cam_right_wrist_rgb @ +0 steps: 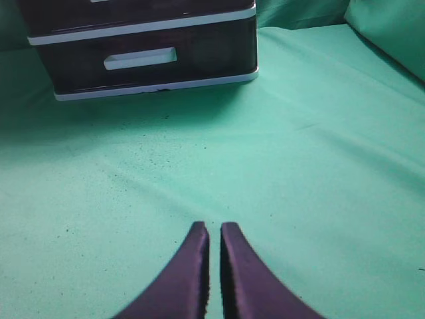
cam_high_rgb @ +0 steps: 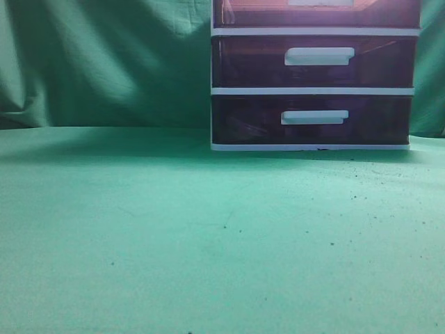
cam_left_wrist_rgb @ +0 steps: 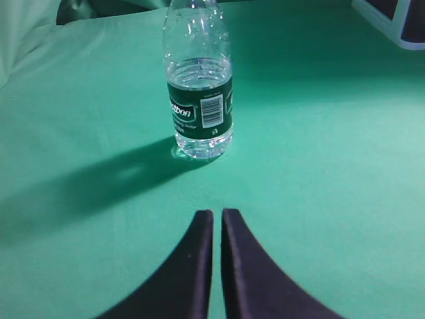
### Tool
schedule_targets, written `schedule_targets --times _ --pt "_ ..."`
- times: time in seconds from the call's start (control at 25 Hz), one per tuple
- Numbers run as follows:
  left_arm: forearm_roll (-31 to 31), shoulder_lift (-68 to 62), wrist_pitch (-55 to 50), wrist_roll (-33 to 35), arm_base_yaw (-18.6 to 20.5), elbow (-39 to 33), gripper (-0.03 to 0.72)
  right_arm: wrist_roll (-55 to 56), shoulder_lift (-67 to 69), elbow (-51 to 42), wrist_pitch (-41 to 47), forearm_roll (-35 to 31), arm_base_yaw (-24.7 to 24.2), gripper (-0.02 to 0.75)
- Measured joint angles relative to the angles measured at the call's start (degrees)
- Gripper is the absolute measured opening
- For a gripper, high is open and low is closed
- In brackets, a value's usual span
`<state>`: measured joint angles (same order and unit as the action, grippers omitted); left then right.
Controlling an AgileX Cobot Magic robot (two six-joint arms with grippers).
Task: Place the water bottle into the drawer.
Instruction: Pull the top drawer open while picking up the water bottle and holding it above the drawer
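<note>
Water bottle (cam_left_wrist_rgb: 198, 93), clear ribbed plastic, stands upright on green cloth (cam_left_wrist_rgb: 319, 173).

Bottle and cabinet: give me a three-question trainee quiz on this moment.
1. True or false: the bottle stands upright on the cloth.
2. Which wrist view shows the bottle: A) left, B) right?
3. Fill in: both the left gripper and the right gripper have fingers that are ____.

Key: 1 true. 2 A; the right wrist view faces the cabinet, whose top drawer is closed. 3 shut, holding nothing.
</note>
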<state>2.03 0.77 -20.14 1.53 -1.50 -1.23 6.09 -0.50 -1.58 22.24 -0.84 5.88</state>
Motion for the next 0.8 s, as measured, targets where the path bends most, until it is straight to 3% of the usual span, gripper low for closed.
schedule_targets --times 0.8 --pt "0.0 0.0 0.0 0.0 0.0 0.0 0.0 0.0 0.0 0.0 0.0 0.0 0.0 0.049"
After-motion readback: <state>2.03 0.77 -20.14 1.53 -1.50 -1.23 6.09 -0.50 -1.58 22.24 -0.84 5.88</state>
